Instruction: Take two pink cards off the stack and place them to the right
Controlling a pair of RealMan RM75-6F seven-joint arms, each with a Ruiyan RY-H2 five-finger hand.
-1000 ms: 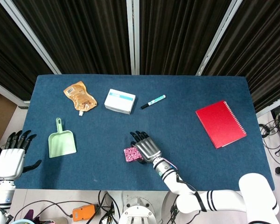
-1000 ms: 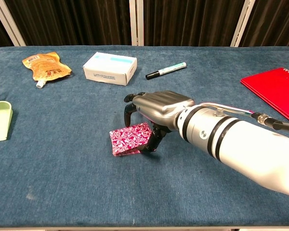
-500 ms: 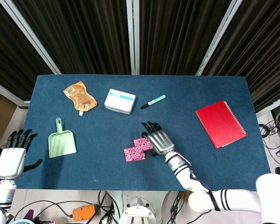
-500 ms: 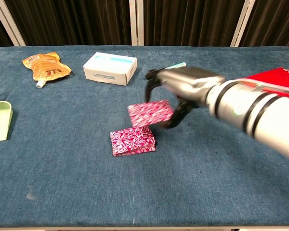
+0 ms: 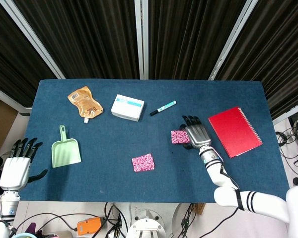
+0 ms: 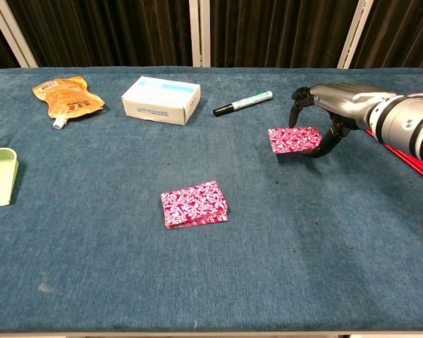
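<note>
The right robot hand (image 6: 323, 113) pinches a few pink cards (image 6: 294, 139) between thumb and fingers, holding them just above the blue surface (image 6: 282, 267), well to the right of the stack (image 6: 194, 204). The stack lies flat near the middle of the surface. A red notebook (image 5: 235, 131) sits just beyond that hand. Off at the surface's left edge, the left robot hand (image 5: 16, 168) hangs with fingers spread, holding nothing, near the green dustpan (image 5: 65, 149).

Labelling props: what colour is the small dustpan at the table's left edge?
Pale green dustpan, plain, no pattern. Head view shows it whole; chest view crops it.
</note>
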